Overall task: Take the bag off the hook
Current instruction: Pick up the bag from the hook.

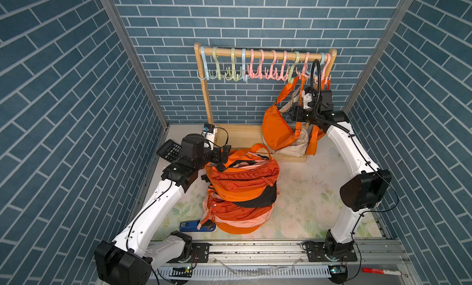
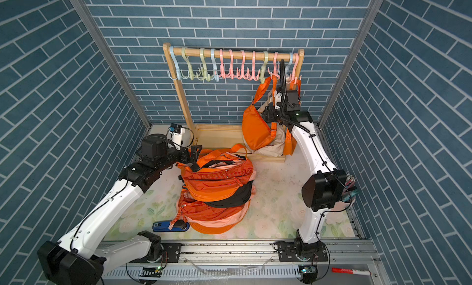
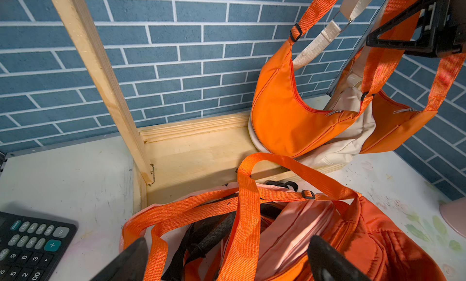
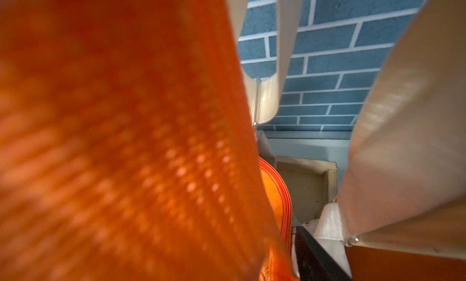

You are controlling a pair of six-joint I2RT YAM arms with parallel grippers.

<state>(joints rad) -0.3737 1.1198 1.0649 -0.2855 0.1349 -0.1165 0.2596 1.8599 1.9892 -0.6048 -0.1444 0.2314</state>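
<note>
The hanging orange bag [image 1: 275, 128] dangles at the right end of the wooden rack [image 1: 207, 99], its strap [image 1: 287, 89] running up to the pastel hooks [image 1: 306, 62]. Its body sags onto the rack's base, so the strap probably carries little weight. It shares that end with 2 others, a cream bag [image 1: 293, 147] and a second orange bag [image 1: 313, 143], all 3 pressed together.

The right end effector [image 1: 306, 99] is raised among their straps below the hooks, likely so a strap can be lifted clear of a hook. Whether it has closed on any strap I cannot tell. Its own camera is filled with blurred orange webbing and cream straps, and only 1 dark finger shows at the edge.

The left end effector [image 3: 227, 254] hangs low and wide open over the pile of bags [image 1: 242, 184] on the desk [image 1: 314, 194]. A loose strap lies between its 2 fingers, ungripped.

In both top views the arm's black cable crosses the hooks. Which hook carries which strap is therefore hard to make out.
</note>
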